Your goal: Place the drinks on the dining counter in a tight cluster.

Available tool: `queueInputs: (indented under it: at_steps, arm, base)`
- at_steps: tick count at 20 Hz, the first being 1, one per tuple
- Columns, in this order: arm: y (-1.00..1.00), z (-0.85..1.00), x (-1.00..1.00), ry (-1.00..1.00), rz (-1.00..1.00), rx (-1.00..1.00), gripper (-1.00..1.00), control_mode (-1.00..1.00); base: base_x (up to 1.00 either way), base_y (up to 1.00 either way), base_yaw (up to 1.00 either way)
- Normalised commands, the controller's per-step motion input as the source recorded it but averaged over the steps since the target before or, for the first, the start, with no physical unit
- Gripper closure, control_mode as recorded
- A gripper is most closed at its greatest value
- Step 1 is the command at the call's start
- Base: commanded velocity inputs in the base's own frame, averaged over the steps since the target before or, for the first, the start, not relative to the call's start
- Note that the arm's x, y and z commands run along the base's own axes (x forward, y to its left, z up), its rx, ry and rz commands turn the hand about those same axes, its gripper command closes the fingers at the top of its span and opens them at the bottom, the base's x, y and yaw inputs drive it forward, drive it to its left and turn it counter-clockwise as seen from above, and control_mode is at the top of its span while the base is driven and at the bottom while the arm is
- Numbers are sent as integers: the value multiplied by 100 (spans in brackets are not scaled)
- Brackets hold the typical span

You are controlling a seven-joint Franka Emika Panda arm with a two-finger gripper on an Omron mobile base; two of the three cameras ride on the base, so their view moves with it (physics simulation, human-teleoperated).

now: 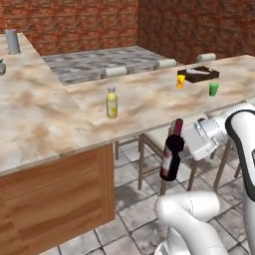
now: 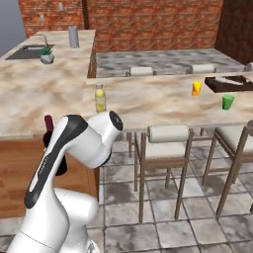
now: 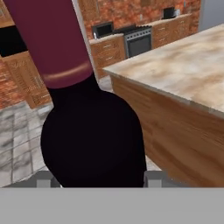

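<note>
Holding the wine bottle (image 1: 172,157) clamped in my gripper (image 1: 185,149), near-upright, below and beside the dining counter (image 1: 149,107) edge.

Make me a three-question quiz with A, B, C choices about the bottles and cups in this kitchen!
1. Where is the wine bottle?
A. in the gripper, off the dining counter's edge
B. on the tray
C. lying on the floor

2. How many small cups stand on the dining counter?
A. one
B. two
C. four

3. How is the yellow juice bottle standing?
A. tipped over
B. upside down
C. upright

Answers: 1 A, the gripper holds it beside the counter, above the floor. 2 B, a yellow cup and a green cup. 3 C, its pale cap is on top.
</note>
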Motion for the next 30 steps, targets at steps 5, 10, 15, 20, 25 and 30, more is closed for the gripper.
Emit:
queueInputs:
  at_steps: [5,10,15,20,25,30]
  arm:
    - [0,0,0,0,0,0,100,100]
    - [0,0,0,0,0,0,100,100]
    - [0,0,0,0,0,0,100,100]
    - [0,0,0,0,0,0,100,100]
    - [0,0,0,0,0,0,100,100]
    - [0,0,0,0,0,0,100,100]
  base:
    - [100,-42,25]
    - [94,-23,17]
    - [45,-45,4]
    - [25,-44,0]
    - [22,-27,-12]
    - [61,0,-24]
